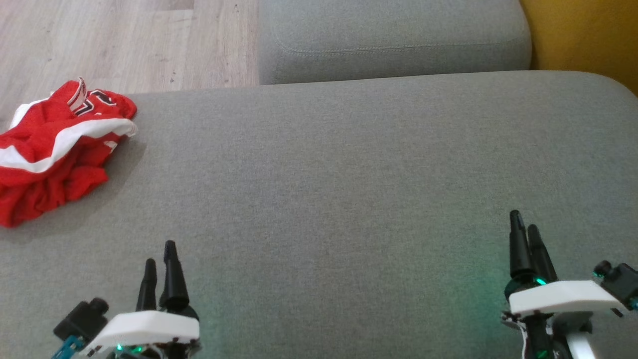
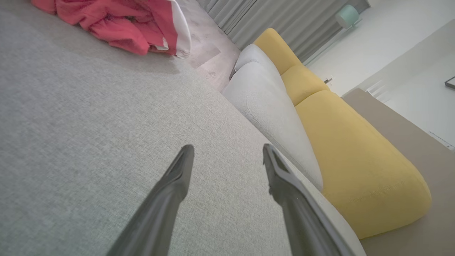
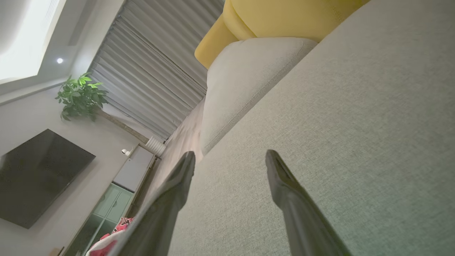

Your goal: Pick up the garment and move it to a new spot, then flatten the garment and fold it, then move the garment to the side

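The garment (image 1: 52, 149) is red with white stripes and lies crumpled at the far left edge of the grey sofa seat (image 1: 329, 164). It also appears at the top left of the left wrist view, garment (image 2: 117, 23), and as a small patch at the bottom left of the right wrist view, garment (image 3: 110, 241). My left gripper (image 1: 159, 252) hovers low at the front left, open and empty, well short of the garment. My right gripper (image 1: 524, 220) is at the front right, open and empty, far from the garment. Both pairs of fingers stand spread, left gripper (image 2: 227, 151) and right gripper (image 3: 230, 156).
A grey back cushion (image 1: 394, 40) lies behind the seat, with a yellow cushion (image 1: 583, 35) at the far right. Wooden floor (image 1: 124, 40) borders the seat at the top left. A television (image 3: 35, 177), a plant (image 3: 80, 97) and curtains (image 3: 153, 81) stand across the room.
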Motion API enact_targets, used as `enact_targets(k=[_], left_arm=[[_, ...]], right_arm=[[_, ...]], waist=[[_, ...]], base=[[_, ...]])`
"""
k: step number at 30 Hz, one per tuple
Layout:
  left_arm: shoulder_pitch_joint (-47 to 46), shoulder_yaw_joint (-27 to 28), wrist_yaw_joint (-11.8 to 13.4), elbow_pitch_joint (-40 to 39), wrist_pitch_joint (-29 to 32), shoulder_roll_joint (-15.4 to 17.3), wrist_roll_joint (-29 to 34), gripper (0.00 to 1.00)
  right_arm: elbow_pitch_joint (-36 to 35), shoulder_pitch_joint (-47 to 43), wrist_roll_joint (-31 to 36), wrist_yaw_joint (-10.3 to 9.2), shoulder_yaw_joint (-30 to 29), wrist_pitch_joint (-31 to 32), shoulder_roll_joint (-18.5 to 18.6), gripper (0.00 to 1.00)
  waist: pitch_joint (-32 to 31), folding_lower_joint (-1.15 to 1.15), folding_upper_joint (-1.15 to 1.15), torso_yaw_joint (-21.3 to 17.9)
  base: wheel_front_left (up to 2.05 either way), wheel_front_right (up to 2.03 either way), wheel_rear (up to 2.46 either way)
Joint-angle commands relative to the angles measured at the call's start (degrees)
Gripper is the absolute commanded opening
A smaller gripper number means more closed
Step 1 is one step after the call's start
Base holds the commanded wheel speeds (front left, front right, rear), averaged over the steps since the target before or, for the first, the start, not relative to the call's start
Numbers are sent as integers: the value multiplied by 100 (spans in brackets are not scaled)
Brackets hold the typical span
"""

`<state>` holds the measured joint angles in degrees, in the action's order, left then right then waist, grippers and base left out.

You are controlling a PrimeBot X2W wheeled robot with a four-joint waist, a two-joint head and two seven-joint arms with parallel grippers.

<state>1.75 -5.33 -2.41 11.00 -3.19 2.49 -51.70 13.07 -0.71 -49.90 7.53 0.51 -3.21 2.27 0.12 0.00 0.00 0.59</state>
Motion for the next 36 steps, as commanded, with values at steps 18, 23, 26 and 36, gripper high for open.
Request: enact_targets(k=[18,23,26,36], left_arm=[[-46,-128,177,-79,-376,30,1463,100],[-14,-164,230,-68,-461,31,1807,100],[-2,-193,256,-30,-512,31,2007,100],[33,-280,337,176,-682,33,2628,100]], right_arm=[[-117,104,1517,-3,375,-377,44,100],[-68,106,1898,-3,464,-462,46,100],[-47,111,2129,-3,519,-513,47,100],[-18,92,2897,-3,651,-682,51,100]], waist=[[-6,0,0,30],[-5,0,0,37],[-6,0,0,37],[-30,0,0,41]], base=[[0,0,0],[0,0,0],[0,0,0],[0,0,0]])
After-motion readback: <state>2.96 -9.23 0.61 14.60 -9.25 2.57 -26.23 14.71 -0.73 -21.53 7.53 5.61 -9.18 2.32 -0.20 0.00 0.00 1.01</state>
